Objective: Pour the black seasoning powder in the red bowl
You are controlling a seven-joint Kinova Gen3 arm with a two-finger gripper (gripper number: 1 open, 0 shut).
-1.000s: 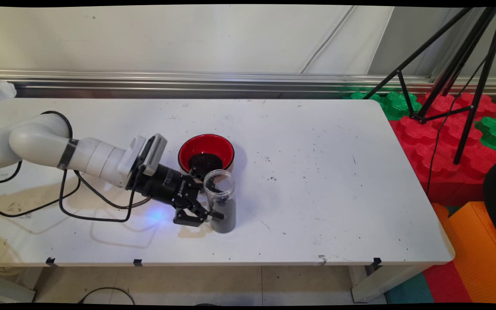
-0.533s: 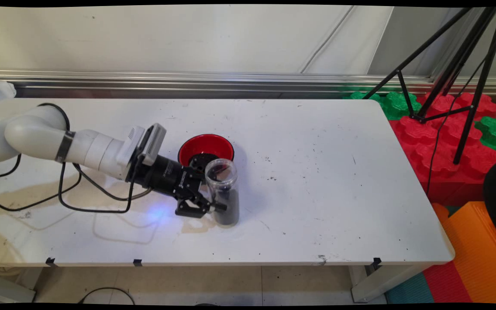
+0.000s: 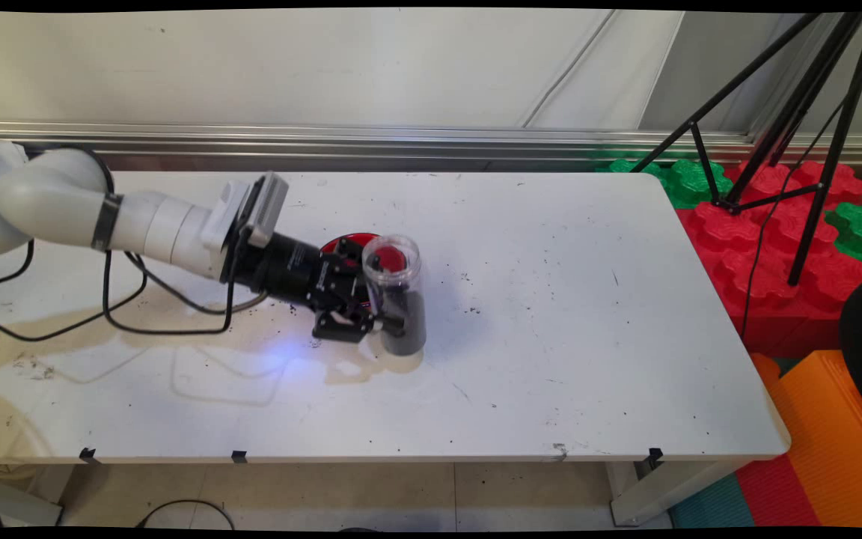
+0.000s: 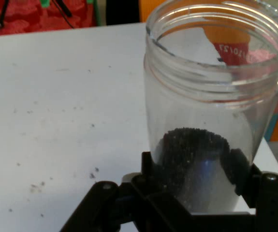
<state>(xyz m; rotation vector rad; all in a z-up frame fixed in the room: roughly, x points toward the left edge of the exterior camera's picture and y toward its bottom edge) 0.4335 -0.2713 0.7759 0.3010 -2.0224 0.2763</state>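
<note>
Pincer (image 3: 392, 308) is clenched sideways on a clear jar (image 3: 399, 292), upright and clear of the table (image 3: 566, 314), its dark grains (image 4: 197, 159) settled low. Just behind the fingertips (image 3: 395, 325) sits a red bowl (image 3: 345, 243), partly hidden.

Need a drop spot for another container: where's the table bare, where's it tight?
Bare: the table's right half, from the clear jar to the right edge, and the near strip along the front edge. Tight: left of centre, where the pincer grips the jar in front of the red bowl, and cables trail over the left side.
</note>
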